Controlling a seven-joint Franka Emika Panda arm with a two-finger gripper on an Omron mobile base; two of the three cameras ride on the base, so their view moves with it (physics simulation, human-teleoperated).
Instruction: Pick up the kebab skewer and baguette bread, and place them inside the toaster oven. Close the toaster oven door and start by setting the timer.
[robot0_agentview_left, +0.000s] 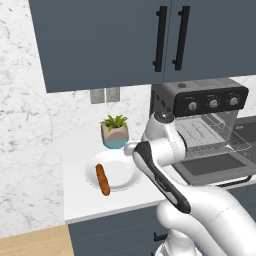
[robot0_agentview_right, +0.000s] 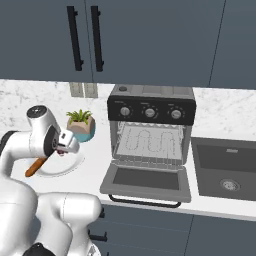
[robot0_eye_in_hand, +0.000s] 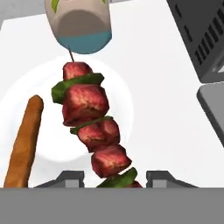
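Plant pot (robot0_eye_in_hand: 81, 24) beyond kebab skewer (robot0_eye_in_hand: 89, 127)

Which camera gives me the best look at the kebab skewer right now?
The hand view: the kebab skewer fills the middle, meat chunks and green pieces clear, its lower end between the fingers, above the white plate. In the two base views the arm covers it, so I can't make it out there.
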